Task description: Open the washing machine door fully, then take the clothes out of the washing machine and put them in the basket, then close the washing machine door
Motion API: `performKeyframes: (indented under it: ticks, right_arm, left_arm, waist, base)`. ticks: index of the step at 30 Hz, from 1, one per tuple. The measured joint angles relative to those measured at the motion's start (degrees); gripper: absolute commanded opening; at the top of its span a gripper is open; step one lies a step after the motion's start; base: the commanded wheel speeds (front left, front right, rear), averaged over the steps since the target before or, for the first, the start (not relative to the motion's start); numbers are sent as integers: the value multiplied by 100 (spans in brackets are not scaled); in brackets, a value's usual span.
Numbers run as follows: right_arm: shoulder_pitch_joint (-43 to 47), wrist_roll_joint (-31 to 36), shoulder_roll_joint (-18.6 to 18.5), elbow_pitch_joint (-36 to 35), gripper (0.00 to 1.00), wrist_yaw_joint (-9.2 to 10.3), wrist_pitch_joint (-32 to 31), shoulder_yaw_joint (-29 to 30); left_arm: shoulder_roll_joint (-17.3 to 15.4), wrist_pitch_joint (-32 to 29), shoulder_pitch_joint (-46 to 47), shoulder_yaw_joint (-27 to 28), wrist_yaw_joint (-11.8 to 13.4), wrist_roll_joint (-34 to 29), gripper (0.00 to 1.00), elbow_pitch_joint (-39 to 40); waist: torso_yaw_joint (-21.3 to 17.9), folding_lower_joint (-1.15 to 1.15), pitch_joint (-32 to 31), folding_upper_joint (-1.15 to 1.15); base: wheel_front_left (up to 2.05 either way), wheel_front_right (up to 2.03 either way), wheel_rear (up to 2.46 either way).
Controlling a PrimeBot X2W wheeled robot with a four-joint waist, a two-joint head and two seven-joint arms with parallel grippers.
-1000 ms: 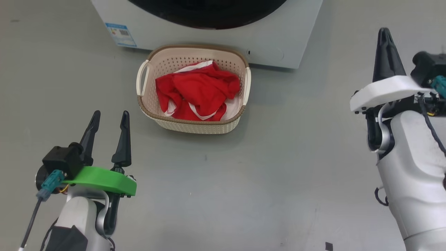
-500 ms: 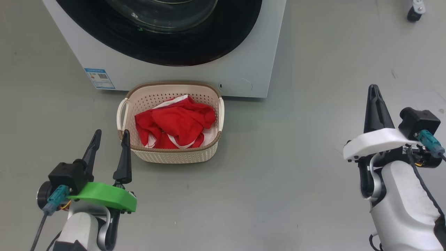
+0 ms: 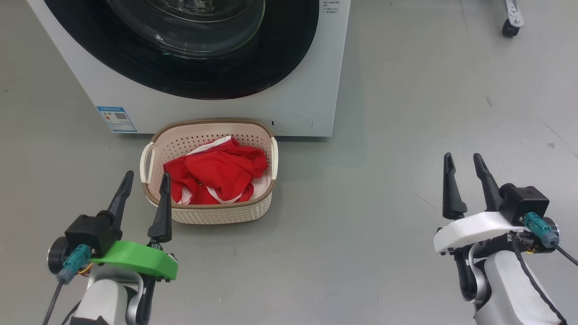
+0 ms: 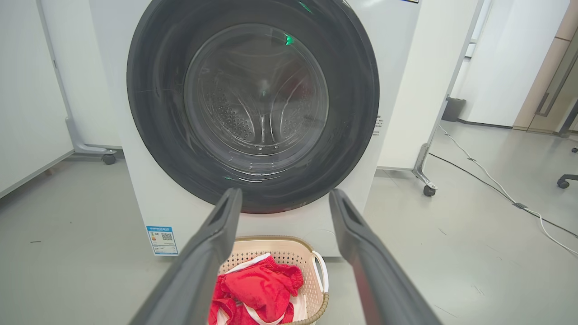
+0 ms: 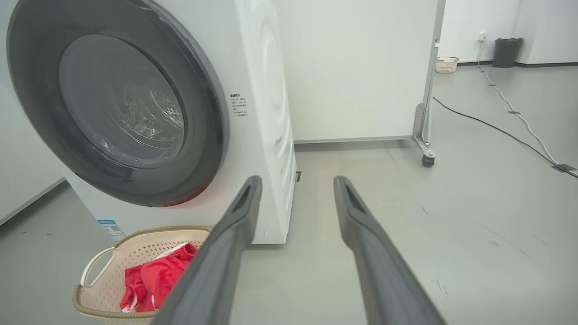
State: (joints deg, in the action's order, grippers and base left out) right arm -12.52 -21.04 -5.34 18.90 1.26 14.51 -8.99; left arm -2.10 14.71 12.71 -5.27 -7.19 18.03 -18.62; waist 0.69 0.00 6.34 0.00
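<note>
While the clothes (image 3: 212,174) lie heaped inside the basket (image 3: 216,215), red folds with white trim showing at the edges, the washing machine door (image 4: 253,99) sits shut, its black rim flush against the front of the washing machine (image 3: 316,90). Through the clear bowl of the door the dimpled steel drum (image 4: 244,122) can be seen. The basket stands on the grey floor (image 3: 361,234) just in front of the machine, below the door, with its far rim close to the white front panel. A small blue label (image 3: 116,119) is stuck on the lower left corner of that panel.

Nearer the robot, the left gripper (image 3: 147,174) hangs by the basket's near left corner with its two dark fingers spread wide and nothing between them. In the head view its inner finger crosses the basket's rim; whether it touches cannot be told. The right gripper (image 3: 462,156) is well apart from the basket, over bare floor on the robot's right, its fingers also parted and holding nothing.

Beyond the machine's right side stands a white panel (image 5: 361,67) on a caster (image 5: 427,160), and a cable (image 5: 496,128) runs across the floor towards a dark bin (image 5: 506,52).
</note>
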Motion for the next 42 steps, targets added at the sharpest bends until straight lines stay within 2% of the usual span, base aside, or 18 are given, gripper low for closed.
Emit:
performKeyframes:
  ticks: [20,42]
  right_arm:
    - [364,116,73,-472,100,52,0,81]
    - [506,259,92,-608,100,43,0,105]
  left_arm:
    - [1,0,-194,-4,0,-3,100,-111]
    - [7,0,-195,40,0,-66,100,-80]
  waist:
    - [-12,0,-1,0]
    - [48,0,-6,0]
  base:
    - [0,0,0]
    - [0,0,0]
